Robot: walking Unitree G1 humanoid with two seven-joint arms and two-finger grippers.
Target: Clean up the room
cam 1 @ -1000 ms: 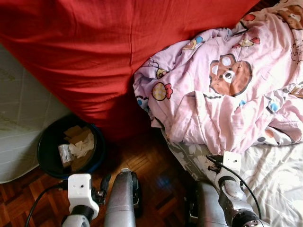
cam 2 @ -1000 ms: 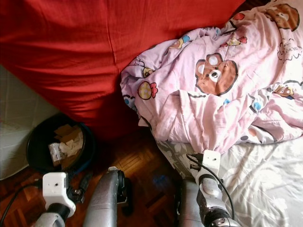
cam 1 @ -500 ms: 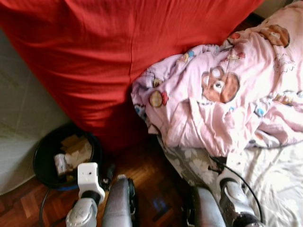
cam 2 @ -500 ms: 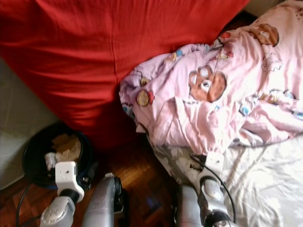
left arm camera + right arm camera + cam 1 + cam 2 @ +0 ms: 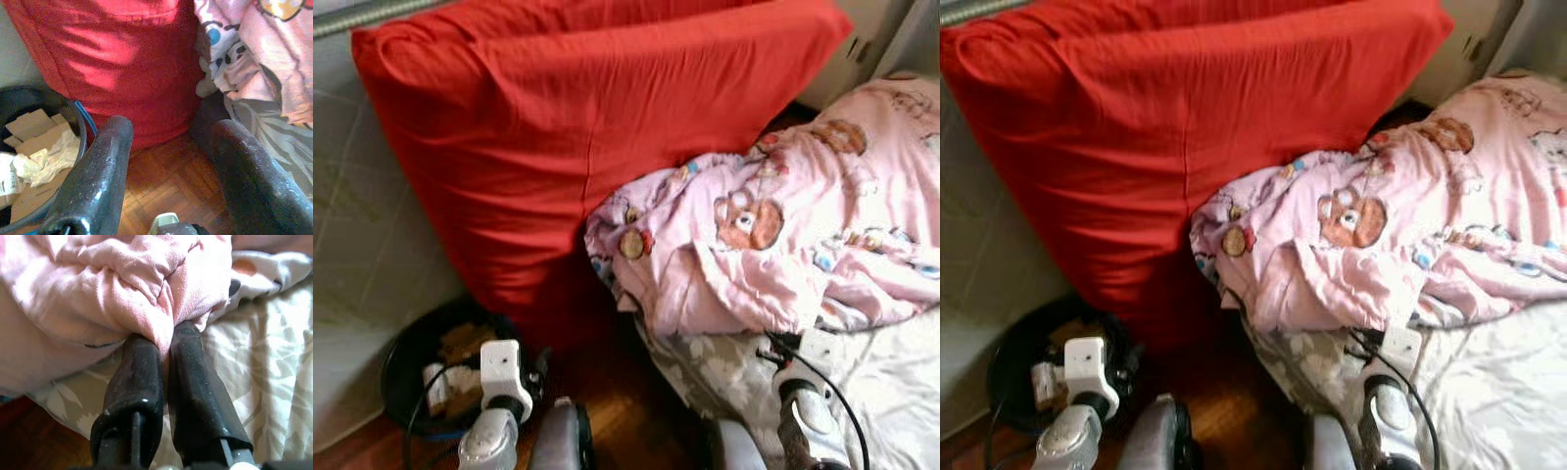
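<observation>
Soft daylight falls from the upper right, brightening the pink cartoon-print blanket [image 5: 773,235] and washing out the pale leaf-patterned bed sheet [image 5: 1498,392]. Both head views are slightly blurred. Deep shadow pools under the big red fabric cushion [image 5: 558,147].

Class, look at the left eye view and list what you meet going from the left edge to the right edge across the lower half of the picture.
Black bin with cardboard and paper scraps → left gripper → red cushion's lower part → pink cartoon-print blanket → right gripper, by the blanket's lower edge.
</observation>
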